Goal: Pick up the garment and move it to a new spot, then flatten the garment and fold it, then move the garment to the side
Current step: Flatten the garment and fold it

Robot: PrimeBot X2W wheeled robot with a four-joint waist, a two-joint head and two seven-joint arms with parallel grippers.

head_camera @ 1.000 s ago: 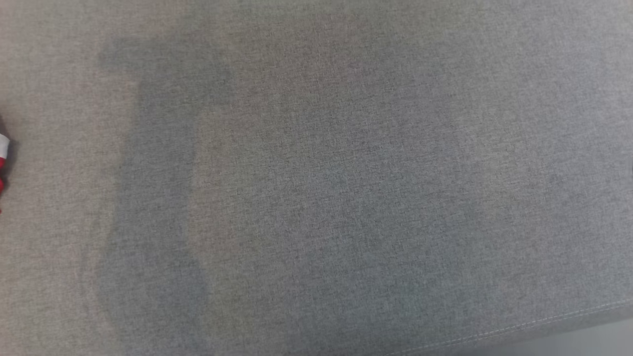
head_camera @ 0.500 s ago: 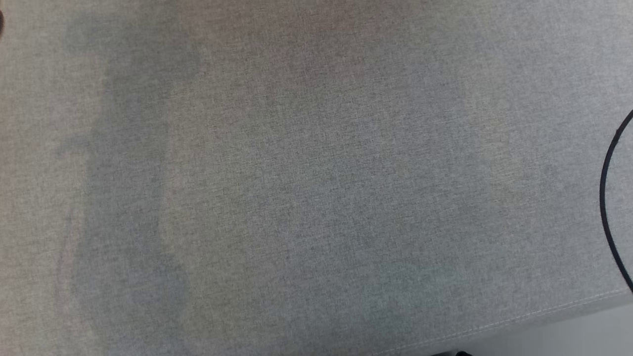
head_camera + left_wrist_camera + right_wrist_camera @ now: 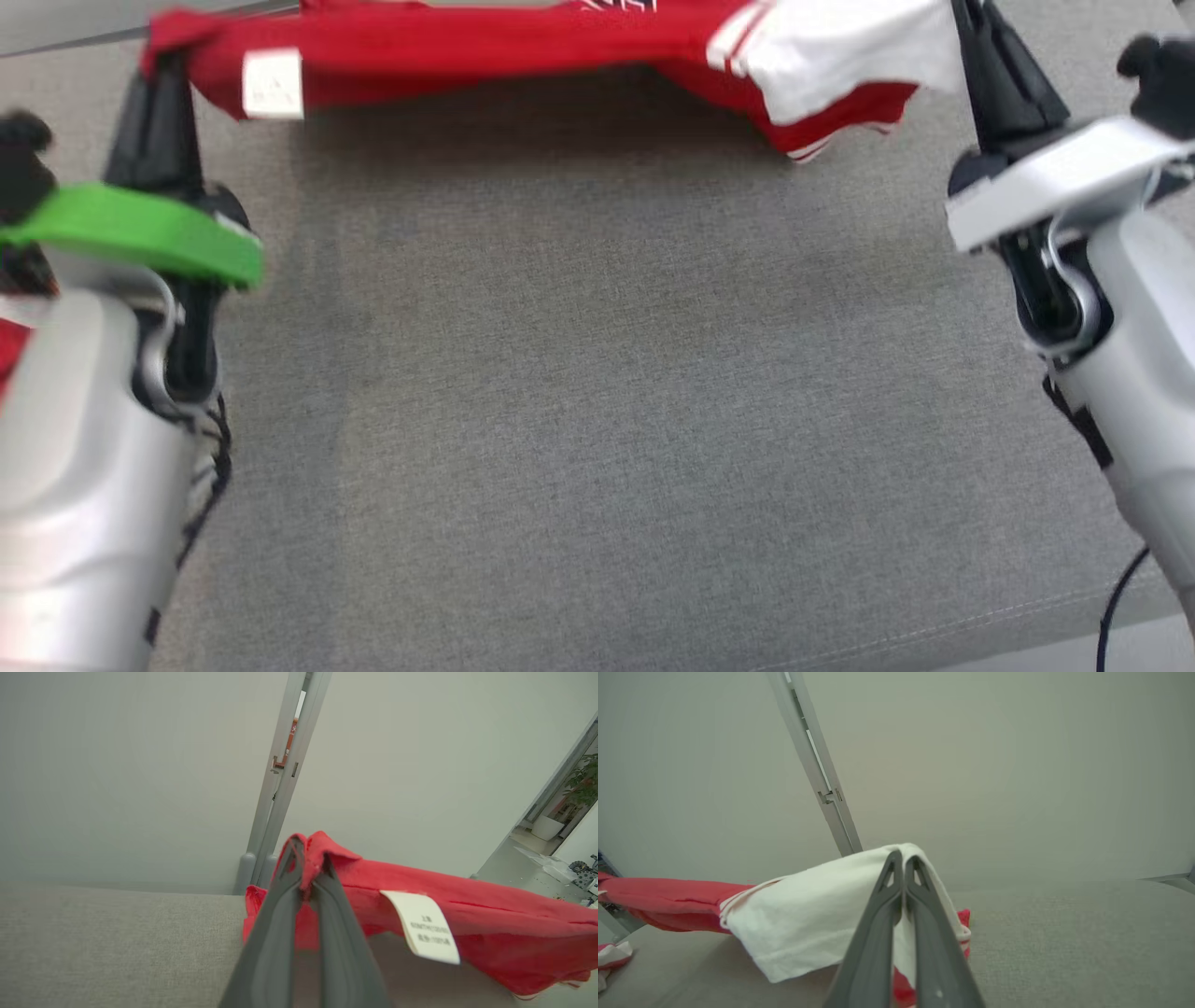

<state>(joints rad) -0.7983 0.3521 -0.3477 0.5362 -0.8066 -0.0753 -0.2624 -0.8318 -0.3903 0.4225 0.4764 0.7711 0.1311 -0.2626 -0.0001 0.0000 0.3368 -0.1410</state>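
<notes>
Garment: red with white sleeve, stretched between grippers, held above grey fabric surface. Left gripper: jaws clamped on red corner, beside white label. Right gripper: jaws clamped on white sleeve.

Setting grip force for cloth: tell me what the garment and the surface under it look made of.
Garment: soft fabric, probably knit, matte red and white; it sags and creases, with a sewn care label. Surface: grey woven upholstery, matte; visible weave and stitched seam.
</notes>
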